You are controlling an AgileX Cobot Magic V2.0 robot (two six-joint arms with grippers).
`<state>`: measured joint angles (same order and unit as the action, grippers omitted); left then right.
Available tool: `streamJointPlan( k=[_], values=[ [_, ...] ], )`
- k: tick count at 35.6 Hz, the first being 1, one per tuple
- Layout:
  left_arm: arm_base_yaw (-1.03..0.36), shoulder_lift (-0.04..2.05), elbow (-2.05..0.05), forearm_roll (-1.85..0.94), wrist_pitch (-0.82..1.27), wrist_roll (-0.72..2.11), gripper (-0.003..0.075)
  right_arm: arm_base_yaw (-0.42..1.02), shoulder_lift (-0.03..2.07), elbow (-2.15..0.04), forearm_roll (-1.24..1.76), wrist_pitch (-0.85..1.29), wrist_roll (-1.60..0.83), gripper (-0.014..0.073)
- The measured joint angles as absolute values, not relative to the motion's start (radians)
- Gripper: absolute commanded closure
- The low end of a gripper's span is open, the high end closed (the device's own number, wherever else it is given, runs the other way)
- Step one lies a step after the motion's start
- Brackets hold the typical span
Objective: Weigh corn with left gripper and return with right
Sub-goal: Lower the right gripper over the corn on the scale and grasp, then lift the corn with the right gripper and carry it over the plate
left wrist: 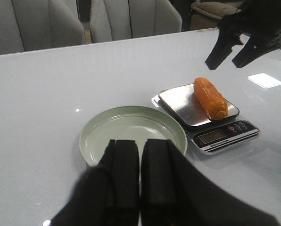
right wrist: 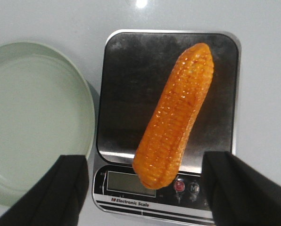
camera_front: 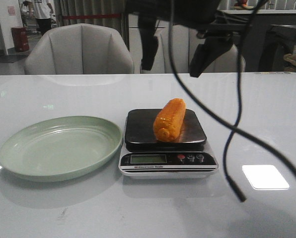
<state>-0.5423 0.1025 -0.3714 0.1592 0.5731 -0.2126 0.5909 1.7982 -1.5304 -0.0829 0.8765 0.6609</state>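
The orange-yellow corn (camera_front: pixel 170 120) lies on the black platform of the digital scale (camera_front: pixel 138 130), its near end overhanging toward the display. My right gripper (camera_front: pixel 175 57) hangs open above the scale; in the right wrist view its fingers (right wrist: pixel 67 188) stand wide apart on either side of the corn (right wrist: pixel 176 117), well above it. My left gripper (left wrist: pixel 140 143) is shut and empty, held well back from the green plate (left wrist: pixel 91 136). The left wrist view also shows the corn (left wrist: pixel 210 97) and the right gripper (left wrist: pixel 230 49).
The empty green plate (camera_front: pixel 19 148) sits left of the scale. A black cable (camera_front: pixel 231 148) hangs in a loop in front of the scale's right side. Grey chairs (camera_front: pixel 81 49) stand behind the table's far edge.
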Motion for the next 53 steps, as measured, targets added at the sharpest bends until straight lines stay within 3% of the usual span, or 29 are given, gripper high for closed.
streamJointPlan(
  k=[17, 20, 29, 42, 53],
  values=[
    [-0.542, 0.102, -0.371, 0.159, 0.573, -0.213, 0.0596, 0.620, 2.015, -1.613, -0.137, 0.974, 0.895, 0.0018],
    [-0.542, 0.102, -0.371, 0.159, 0.573, -0.213, 0.0596, 0.614, 2.032, -1.613, -0.137, 0.972, 0.899, 0.0085],
    [-0.542, 0.102, -0.371, 0.159, 0.573, -0.213, 0.0596, 0.611, 2.042, -1.619, -0.137, 0.968, 0.903, 0.0462],
    [-0.542, 0.102, -0.371, 0.159, 0.573, -0.213, 0.0596, 0.670, 2.025, -1.754, -0.119, 0.984, 0.895, 0.0450],
    [-0.542, 0.102, -0.371, 0.159, 0.573, -0.213, 0.0596, 0.819, 2.073, -1.778, -0.100, 0.825, 0.889, 0.0421]
  ],
)
